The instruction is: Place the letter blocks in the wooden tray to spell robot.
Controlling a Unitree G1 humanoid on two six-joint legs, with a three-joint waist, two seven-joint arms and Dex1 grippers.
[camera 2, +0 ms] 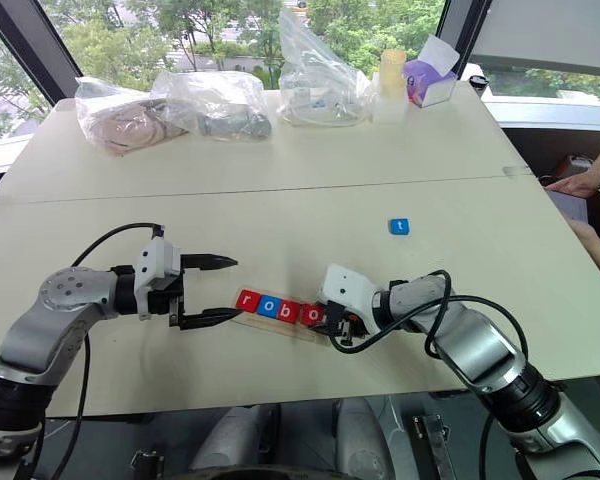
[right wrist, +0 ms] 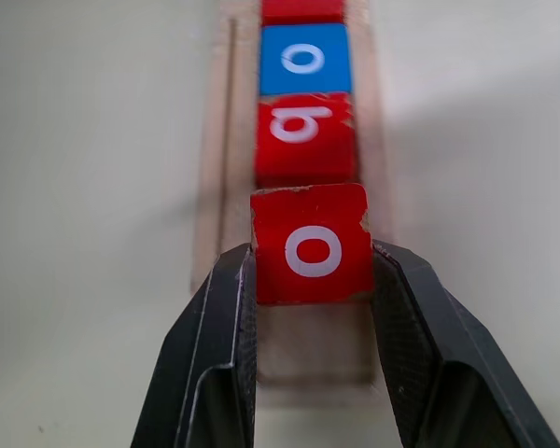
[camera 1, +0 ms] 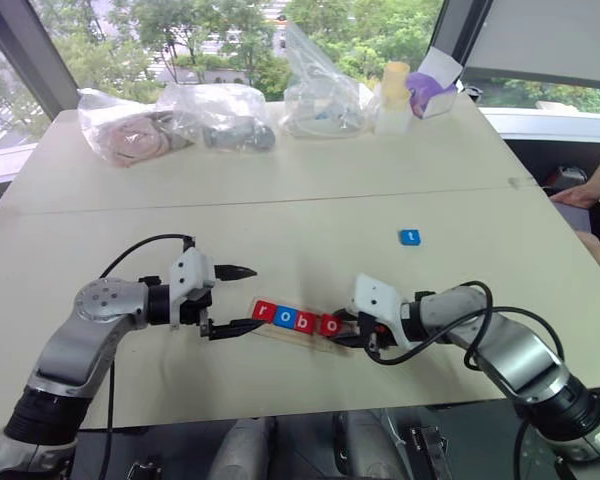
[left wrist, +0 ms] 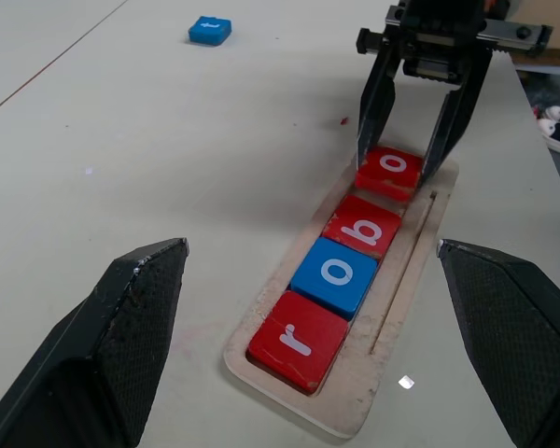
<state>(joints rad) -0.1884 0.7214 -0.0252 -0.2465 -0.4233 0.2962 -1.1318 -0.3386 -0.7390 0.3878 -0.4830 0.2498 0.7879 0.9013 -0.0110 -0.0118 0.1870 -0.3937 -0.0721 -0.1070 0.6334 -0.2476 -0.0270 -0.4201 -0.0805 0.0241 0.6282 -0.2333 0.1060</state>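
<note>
On the pale desk (camera 1: 280, 200) the wooden tray (left wrist: 392, 308) lies between the two arms, one end toward each; in its recess sit a red r block (left wrist: 297, 341), a blue o block (left wrist: 336, 273) and a red b block (left wrist: 362, 226), touching one another in a row; the red o block (right wrist: 310, 245) is next in line, pinched by its two sides between the fingers of the right gripper (left wrist: 398, 173), which are closed onto it; it sits tilted over the fourth place, just beside the b, and whether it lies flat in the recess cannot be told; the space beyond it at that end of the tray is bare wood; the left gripper (camera 1: 232, 300) hovers at the r end of the tray, its fingers (left wrist: 131, 327) spread wide apart and holding nothing, pointing along the tray toward the other arm; the blue t block (camera 1: 409, 237) lies alone on the desk, well apart from the tray, farther from the robot and to its right; along the far edge of the desk stand several clear plastic bags (camera 1: 220, 115), a pale cup (camera 1: 394, 95) and a purple box (camera 1: 427, 95); a person's hand (camera 1: 578, 195) rests at the desk's right edge.
</note>
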